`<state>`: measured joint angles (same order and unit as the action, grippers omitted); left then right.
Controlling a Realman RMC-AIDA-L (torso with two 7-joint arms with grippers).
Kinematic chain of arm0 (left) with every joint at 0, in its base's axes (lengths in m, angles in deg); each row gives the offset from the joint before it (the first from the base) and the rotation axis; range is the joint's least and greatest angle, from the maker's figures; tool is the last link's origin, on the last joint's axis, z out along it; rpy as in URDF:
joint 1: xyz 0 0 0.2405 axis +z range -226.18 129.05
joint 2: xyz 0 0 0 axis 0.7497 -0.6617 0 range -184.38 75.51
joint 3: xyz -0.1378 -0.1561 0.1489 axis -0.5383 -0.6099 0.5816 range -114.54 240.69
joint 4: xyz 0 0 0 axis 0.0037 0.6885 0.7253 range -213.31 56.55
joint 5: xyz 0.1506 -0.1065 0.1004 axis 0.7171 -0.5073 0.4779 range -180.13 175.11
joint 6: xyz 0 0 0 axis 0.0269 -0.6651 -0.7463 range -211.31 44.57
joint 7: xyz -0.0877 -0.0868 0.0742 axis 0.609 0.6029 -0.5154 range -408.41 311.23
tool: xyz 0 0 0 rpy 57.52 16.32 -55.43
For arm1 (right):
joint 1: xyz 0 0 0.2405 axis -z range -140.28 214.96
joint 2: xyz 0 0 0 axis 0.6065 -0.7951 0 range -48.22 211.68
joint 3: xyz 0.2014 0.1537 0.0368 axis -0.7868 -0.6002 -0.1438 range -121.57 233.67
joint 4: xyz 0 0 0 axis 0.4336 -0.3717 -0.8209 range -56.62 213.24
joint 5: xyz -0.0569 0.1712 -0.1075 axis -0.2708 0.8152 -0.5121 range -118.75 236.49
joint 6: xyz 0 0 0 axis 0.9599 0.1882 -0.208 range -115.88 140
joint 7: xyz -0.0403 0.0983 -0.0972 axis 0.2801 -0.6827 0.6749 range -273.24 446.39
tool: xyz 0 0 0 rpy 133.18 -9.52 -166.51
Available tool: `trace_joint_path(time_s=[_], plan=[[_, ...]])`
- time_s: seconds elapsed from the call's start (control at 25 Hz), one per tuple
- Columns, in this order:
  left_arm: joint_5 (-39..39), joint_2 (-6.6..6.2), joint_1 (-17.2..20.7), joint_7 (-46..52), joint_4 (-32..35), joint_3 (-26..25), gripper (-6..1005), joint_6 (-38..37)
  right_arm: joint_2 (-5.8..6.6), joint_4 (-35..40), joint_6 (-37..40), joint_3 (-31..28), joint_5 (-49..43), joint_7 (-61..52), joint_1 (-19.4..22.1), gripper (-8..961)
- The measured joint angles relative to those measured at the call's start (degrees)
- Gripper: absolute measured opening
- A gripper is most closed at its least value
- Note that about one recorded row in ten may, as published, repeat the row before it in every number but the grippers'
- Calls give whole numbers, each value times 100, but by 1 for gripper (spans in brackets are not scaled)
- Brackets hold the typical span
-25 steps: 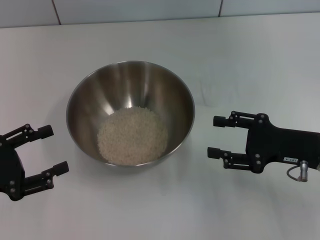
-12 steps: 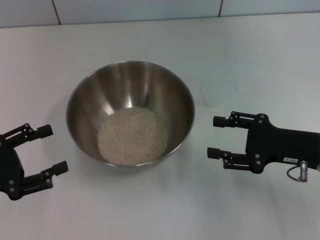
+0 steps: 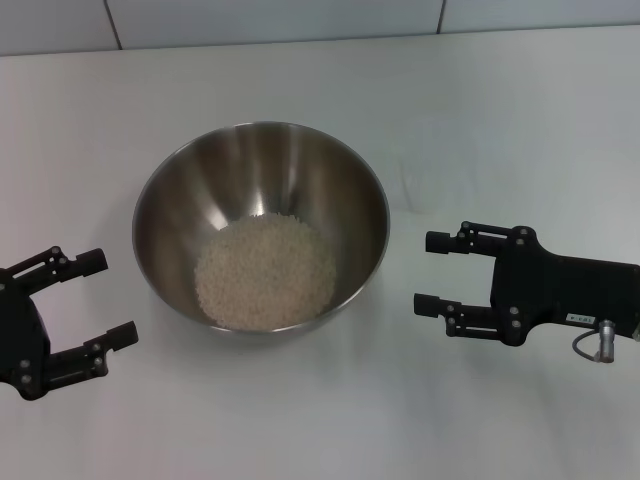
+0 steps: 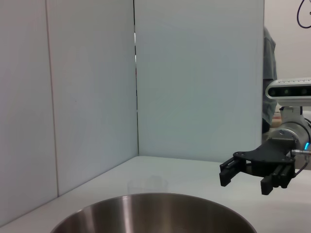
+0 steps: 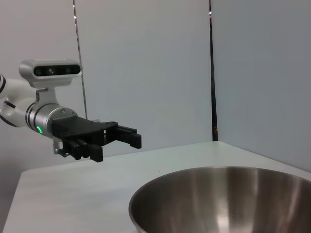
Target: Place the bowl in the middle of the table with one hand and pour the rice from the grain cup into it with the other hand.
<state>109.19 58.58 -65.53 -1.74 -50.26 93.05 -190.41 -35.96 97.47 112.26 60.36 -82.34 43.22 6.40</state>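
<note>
My right gripper (image 3: 430, 271) hung over the table (image 3: 520, 110) just to the right of the bowl (image 3: 262, 226), its two fingers spread apart with nothing between them, pointing in toward the bowl's wall without touching it. From the left wrist camera I could see that same gripper (image 4: 245, 174) hovering above the tabletop beyond the bowl's rim (image 4: 150, 213), fingers apart and empty.

My left gripper (image 3: 108, 297) sat on the opposite side, near the lower left of the bowl, also spread wide and holding nothing, clear of the steel. The right wrist camera showed it (image 5: 116, 141) hanging in the air above the white surface, a short way off from the bowl's edge (image 5: 223, 194).

Between the two grippers, the bowl stood upright near the middle of the table. The rice (image 3: 265, 272) lay heaped in its bottom as a pale mound, covering the floor and creeping a little up the near side.

The grain cup (image 3: 428, 185) stood upright on the table behind my right gripper and to the right of the bowl, apart from both. It looked clear, barely showing against the white top. In the left wrist view I could only make it out faintly (image 4: 147, 186) past the bowl's far rim.
</note>
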Motion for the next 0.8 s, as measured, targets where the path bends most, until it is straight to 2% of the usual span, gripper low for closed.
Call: trace_joint_path(time_s=[0.8], plan=[[0,6,-27,25,1,0,795,0,0,0,-7,0,6,0,-9,709]])
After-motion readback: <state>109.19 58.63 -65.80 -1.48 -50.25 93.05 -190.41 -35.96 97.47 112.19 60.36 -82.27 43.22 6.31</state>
